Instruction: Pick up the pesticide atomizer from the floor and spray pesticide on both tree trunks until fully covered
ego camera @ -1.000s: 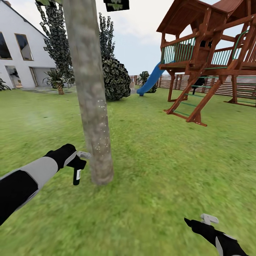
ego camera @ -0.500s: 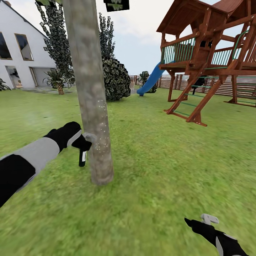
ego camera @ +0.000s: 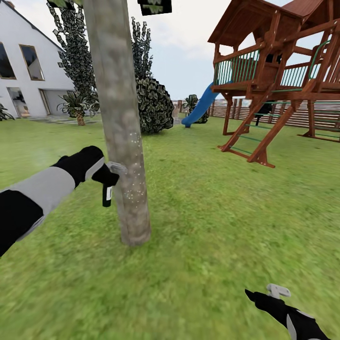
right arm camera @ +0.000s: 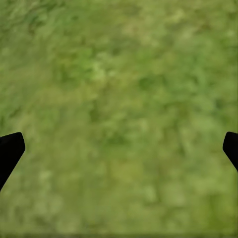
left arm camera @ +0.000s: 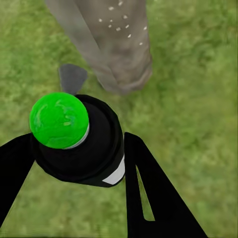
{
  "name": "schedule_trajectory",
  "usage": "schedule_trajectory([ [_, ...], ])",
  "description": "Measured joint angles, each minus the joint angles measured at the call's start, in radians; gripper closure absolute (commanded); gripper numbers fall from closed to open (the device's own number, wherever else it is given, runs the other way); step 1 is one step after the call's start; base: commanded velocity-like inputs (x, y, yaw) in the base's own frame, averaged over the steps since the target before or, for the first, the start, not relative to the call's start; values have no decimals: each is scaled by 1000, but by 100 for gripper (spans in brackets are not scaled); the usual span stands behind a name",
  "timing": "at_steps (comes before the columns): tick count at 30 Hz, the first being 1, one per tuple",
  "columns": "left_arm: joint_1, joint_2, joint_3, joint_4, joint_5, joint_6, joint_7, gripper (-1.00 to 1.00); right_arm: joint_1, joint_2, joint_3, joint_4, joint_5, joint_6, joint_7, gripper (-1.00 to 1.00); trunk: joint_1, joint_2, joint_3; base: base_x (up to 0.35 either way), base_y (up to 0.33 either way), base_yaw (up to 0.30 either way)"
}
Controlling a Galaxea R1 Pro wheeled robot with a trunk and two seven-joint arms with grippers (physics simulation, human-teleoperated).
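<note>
The thick grey-brown tree trunk (ego camera: 120, 127) rises from the lawn in front of me, with pale spray specks on its bark (ego camera: 132, 184). My left gripper (ego camera: 109, 177) is shut on the pesticide atomizer (ego camera: 107, 195), a slim dark bottle with a white label hanging just left of the trunk. In the left wrist view the atomizer (left arm camera: 82, 144) shows its green cap between the black fingers (left arm camera: 148, 198), with the trunk's base (left arm camera: 116, 49) beyond it. My right gripper (ego camera: 276, 292) stays low at the right over grass, its fingertips (right arm camera: 10, 151) wide apart and empty.
A wooden play tower (ego camera: 278, 80) with a blue slide (ego camera: 200, 106) stands to the right before the slat fence (ego camera: 326, 115). A round bush (ego camera: 153, 106) and dark column trees (ego camera: 73, 52) stand behind the trunk. A white house (ego camera: 28, 71) is at the left.
My left arm has lifted the atomizer up along the trunk's left side, from near the base to mid-height. The right arm and the view have not moved.
</note>
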Motion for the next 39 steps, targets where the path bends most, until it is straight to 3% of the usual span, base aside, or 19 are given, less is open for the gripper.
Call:
schedule_trajectory([
  [9, -97, 0, -1, 11, 0, 4, 0, 100, 0, 0, 0, 0, 0, 0, 0, -100, 0, 0, 0, 0, 0, 0],
  [12, -144, -1, -3, 51, -21, 7, 0, 100, 0, 0, 0, 0, 0, 0, 0, -100, 0, 0, 0, 0, 0, 0],
  [16, -165, -3, 0, 59, -39, 8, 0, 100, 0, 0, 0, 0, 0, 0, 0, -100, 0, 0, 0, 0, 0, 0],
  [25, -226, -4, 0, 60, -40, 8, 0, 100, 0, 0, 0, 0, 0, 0, 0, -100, 0, 0, 0, 0, 0, 0],
  [27, -239, -15, 1, 60, -36, 8, 0, 100, 0, 0, 0, 0, 0, 0, -1, -100, 0, 0, 0, 0, 0, 0],
  [31, -242, -25, -11, 128, -43, 6, 0, 100, 0, 0, 0, 0, 0, 0, 0, -100, 0, 0, 0, 0, 0, 0],
  [35, -233, -15, -20, 160, -41, 2, -1, 100, 0, 0, 0, 0, 0, 0, -1, -100, 0, 0, 0, 0, 0, 0],
  [39, -134, 3, -22, 163, -40, -4, -3, 100, 0, 0, 0, 0, 0, 0, -1, -100, 0, 0, 0, 0, 0, 0],
])
